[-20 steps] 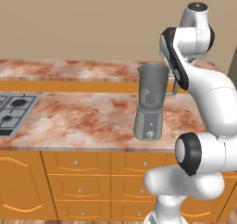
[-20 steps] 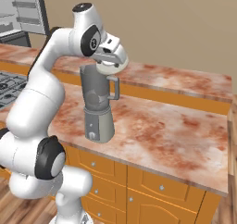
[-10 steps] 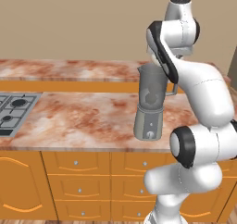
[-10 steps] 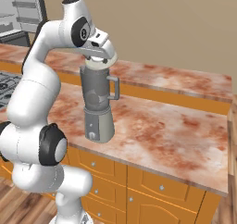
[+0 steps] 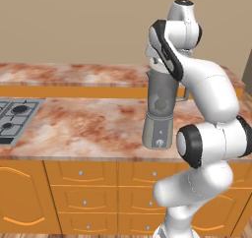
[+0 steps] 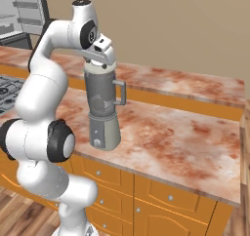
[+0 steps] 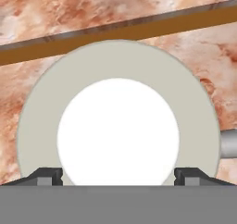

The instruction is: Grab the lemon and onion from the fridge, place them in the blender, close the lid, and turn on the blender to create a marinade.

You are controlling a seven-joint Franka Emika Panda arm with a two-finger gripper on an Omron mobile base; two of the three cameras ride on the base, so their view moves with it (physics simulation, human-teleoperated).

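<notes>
The blender (image 5: 161, 102) (image 6: 102, 96) stands near the counter's front edge, its knob (image 5: 159, 143) facing me and its handle (image 6: 119, 91) to the right. My gripper (image 5: 156, 65) (image 6: 100, 59) points down right over the jar's mouth. In the hand view the lid (image 7: 118, 56) sits centred under the gripper (image 7: 118, 174). Both fingertips (image 7: 48, 174) press against the sides of its raised white centre, so the gripper is shut on the lid. The jar's handle (image 7: 228, 143) pokes out at the lid's right. The fridge (image 6: 24, 8) is at the far left. Lemon and onion are hidden.
A stove (image 5: 12, 121) (image 6: 7, 86) lies in the counter (image 5: 78, 124) to the left of the blender. A raised back ledge (image 5: 74, 74) runs behind it. Bare counter (image 6: 185, 137) stretches to the blender's right. Orange drawers (image 5: 83, 202) are below.
The arm has swung from beside the jar's handle to directly above the jar mouth, bringing the lid along. The blender has stayed put.
</notes>
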